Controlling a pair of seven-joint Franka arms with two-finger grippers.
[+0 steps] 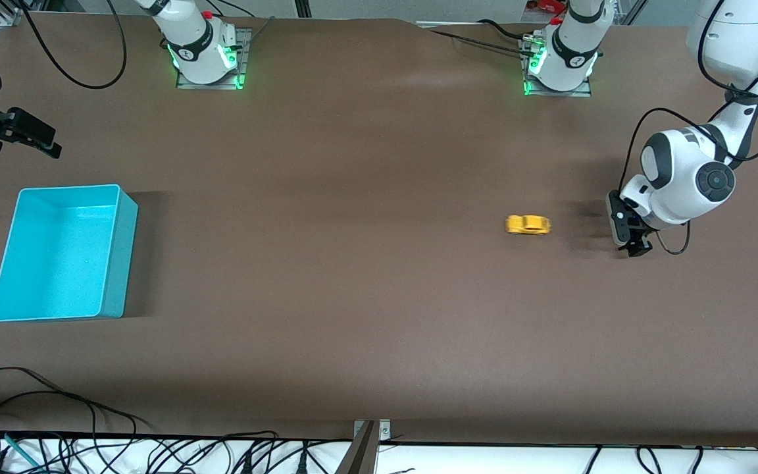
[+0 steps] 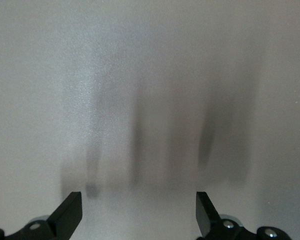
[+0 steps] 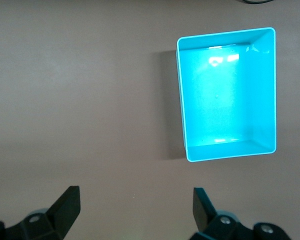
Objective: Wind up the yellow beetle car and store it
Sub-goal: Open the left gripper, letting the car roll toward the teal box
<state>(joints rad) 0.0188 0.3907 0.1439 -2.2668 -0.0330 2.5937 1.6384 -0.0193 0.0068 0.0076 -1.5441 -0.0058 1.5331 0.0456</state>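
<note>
The front view looks down from high across the table (image 1: 366, 316), facing both arm bases. The left wrist view looks close down on bare tabletop. The right wrist view looks from higher up onto the turquoise bin (image 3: 262, 90), shared with the front view.

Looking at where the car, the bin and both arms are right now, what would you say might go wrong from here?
1. The yellow beetle car sits loose on the table, apart from the open left end effector; if wound, it may roll off.
2. The turquoise bin stands at the right arm's end of the table, so the car faces a long carry or run.
3. The right end effector, open above the bin, is nowhere near the car.
</note>
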